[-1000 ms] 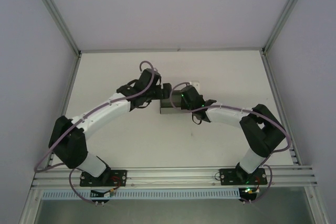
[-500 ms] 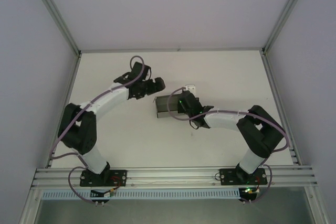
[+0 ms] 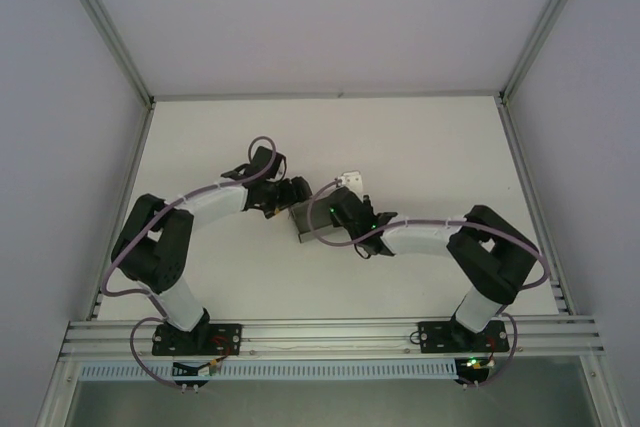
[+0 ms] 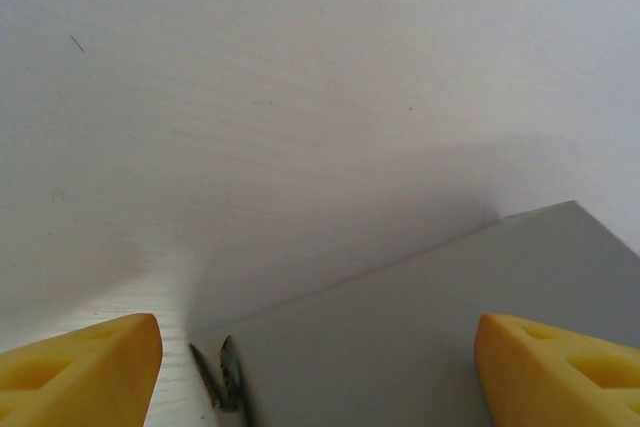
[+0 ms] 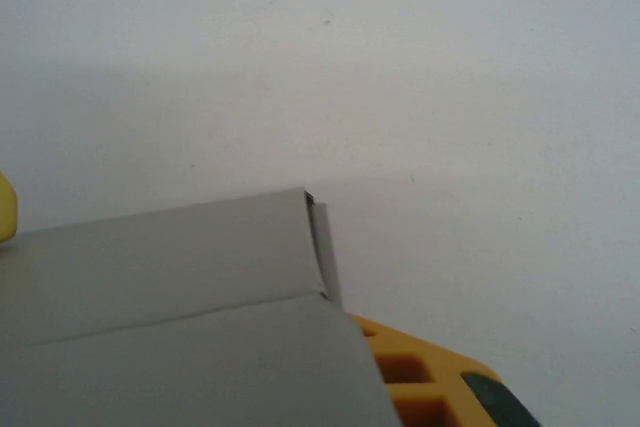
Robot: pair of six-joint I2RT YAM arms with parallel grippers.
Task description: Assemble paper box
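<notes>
The left gripper (image 4: 320, 379) stands wide open, its blunt yellow plastic fingertips (image 4: 80, 367) set either side of a flat panel of the paper box (image 4: 420, 327), which is matte grey thin cardboard with a crisp straight edge. The right gripper (image 3: 327, 213) meets the box from the right (cardboard hides its jaws, so its grip cannot be told). One pocketed yellow finger (image 5: 415, 372) shows beneath a creased flap. The box lies mid-table (image 3: 420, 147) on smooth white board.

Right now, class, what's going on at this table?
Two robot arms are working on a grey paper box on the table. The left gripper is open, straddling one edge of the box. The right gripper sits against the box from the other side; whether it is gripping is unclear.
</notes>
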